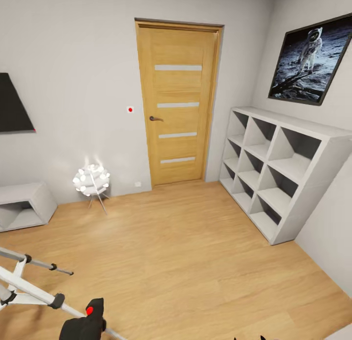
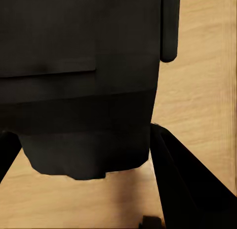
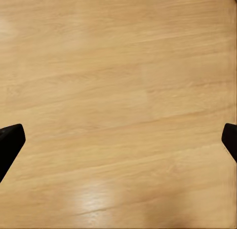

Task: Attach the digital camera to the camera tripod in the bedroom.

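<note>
Wood floor point(image 1: 195, 262); digital camera point(image 1: 85, 323) button-up beside camera tripod point(image 1: 29, 286).

Digital camera point(image 2: 79, 81) black body close up between the left tool's fingers point(image 2: 185, 184), wood floor point(image 2: 207, 66) beyond

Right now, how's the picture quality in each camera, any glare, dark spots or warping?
Head view: wide-angle warping tilts the door and shelf unit; the floor lamp glows brightly. Left wrist view: the digital camera is a dark, featureless mass up close. Right wrist view: a soft glare patch on the wood floor.
</note>
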`<state>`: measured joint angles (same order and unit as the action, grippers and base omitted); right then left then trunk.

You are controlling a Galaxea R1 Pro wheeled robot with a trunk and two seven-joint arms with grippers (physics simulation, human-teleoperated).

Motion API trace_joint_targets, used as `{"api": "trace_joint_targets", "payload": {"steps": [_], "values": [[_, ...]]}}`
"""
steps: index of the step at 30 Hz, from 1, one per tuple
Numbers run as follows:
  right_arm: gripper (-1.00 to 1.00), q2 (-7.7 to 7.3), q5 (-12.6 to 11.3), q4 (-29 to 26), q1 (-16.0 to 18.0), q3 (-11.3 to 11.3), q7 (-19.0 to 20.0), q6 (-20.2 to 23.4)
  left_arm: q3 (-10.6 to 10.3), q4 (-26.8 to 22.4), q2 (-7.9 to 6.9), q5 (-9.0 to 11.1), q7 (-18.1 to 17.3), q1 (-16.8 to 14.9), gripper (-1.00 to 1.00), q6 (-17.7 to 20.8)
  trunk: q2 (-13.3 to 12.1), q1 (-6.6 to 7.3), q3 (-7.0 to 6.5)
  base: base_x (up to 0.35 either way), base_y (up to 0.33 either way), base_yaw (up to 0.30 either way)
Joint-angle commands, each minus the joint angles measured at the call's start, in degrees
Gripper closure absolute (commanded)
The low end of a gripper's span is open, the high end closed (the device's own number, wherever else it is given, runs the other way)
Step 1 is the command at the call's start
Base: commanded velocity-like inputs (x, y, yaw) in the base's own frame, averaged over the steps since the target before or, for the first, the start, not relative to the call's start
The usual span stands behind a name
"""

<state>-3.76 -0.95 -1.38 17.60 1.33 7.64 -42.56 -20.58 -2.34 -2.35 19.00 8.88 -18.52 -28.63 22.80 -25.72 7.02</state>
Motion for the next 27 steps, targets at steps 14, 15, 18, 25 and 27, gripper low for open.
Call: {"api": "trace_joint_targets", "payload": {"steps": [14, 15, 18, 25, 27], "values": [[-1.00, 0.07, -0.1, 0.1, 0.1, 0.2, 0.4, -0.2, -0.5, 0.0, 0.04, 0.1, 0.4, 0.0, 1.00, -0.1, 0.1, -0.06, 0.12, 0.332, -0.108, -0.148], [-1.00, 0.07, -0.1, 0.1, 0.1, 0.2, 0.4, -0.2, -0.5, 0.0, 0.03, 0.1, 0.4, 0.0, 1.00, -0.1, 0.1, -0.06, 0.12, 0.333, -0.135, -0.004], [-1.00, 0.07, -0.1, 0.1, 0.1, 0.2, 0.4, -0.2, -0.5, 0.0, 0.04, 0.1, 0.4, 0.0, 1.00, -0.1, 0.1, -0.06, 0.12, 0.333, -0.145, -0.002], [-1.00, 0.07, -0.1, 0.1, 0.1, 0.2, 0.4, -0.2, -0.5, 0.0, 0.06, 0.1, 0.4, 0.0, 1.00, -0.1, 0.1, -0.06, 0.12, 0.327, -0.169, 0.000], [-1.00, 0.07, -0.1, 0.1, 0.1, 0.2, 0.4, -0.2, -0.5, 0.0, 0.06, 0.1, 0.4, 0.0, 1.00, -0.1, 0.1, -0.06, 0.12, 0.303, -0.208, 0.000]]}}
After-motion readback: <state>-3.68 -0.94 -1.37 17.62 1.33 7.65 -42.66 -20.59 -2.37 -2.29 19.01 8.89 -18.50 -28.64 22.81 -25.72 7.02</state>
